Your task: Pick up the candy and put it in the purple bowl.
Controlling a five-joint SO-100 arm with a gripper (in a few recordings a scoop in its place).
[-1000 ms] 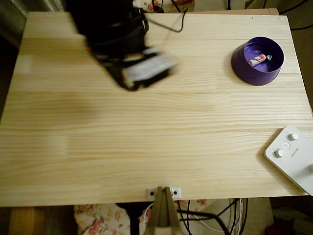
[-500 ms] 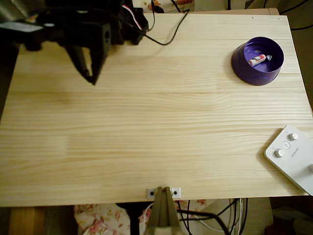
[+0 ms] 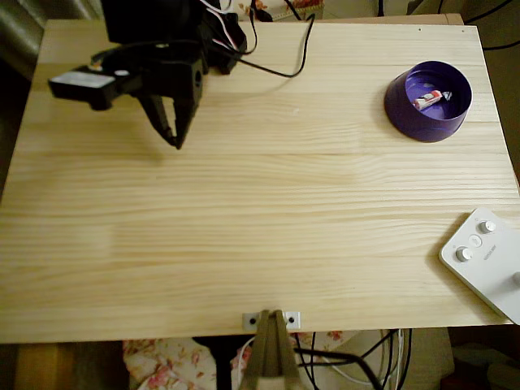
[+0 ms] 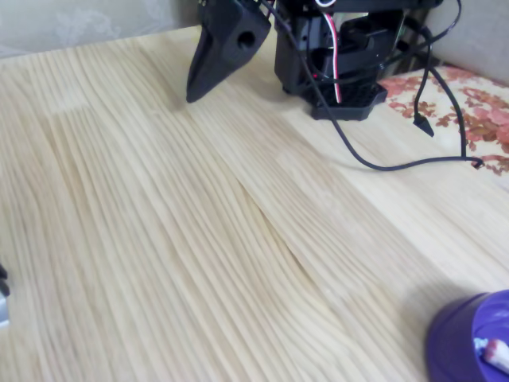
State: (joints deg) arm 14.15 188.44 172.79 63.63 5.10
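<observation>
Jaws closed, empty; candy (image 3: 431, 100) inside purple bowl (image 3: 406, 110).

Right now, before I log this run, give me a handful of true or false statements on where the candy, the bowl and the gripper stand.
1. The candy lies inside the purple bowl. True.
2. The gripper is clamped on the candy. False: it holds nothing; its fingers meet at a point, far left of the bowl in the overhead view.
3. The bowl sits near the table's far right corner in the overhead view. True.
4. The white box with knobs is touching the bowl. False: it lies apart, at the near right edge.
5. The bowl has tipped on its side. False: it stands upright.
</observation>
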